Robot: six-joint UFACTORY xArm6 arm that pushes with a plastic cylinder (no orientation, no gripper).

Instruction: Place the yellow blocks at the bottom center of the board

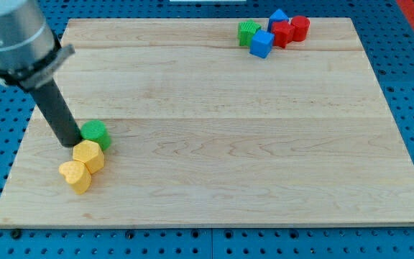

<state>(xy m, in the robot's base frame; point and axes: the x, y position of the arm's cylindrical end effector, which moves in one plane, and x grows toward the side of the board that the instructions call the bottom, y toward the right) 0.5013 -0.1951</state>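
Two yellow blocks lie at the view's lower left of the wooden board (214, 144): a yellow hexagon-like block (89, 155) and a yellow heart-shaped block (75, 176) just below and left of it, touching. A green round block (95, 134) sits right above the upper yellow block. My tip (70, 143) rests on the board just left of the green block and at the upper left of the yellow hexagon block, about touching both.
A cluster sits at the view's top right: a green block (249, 32), a blue cube (261, 44), a blue block (278, 16), a red block (282, 33) and a red cylinder (300, 27). A blue pegboard surrounds the board.
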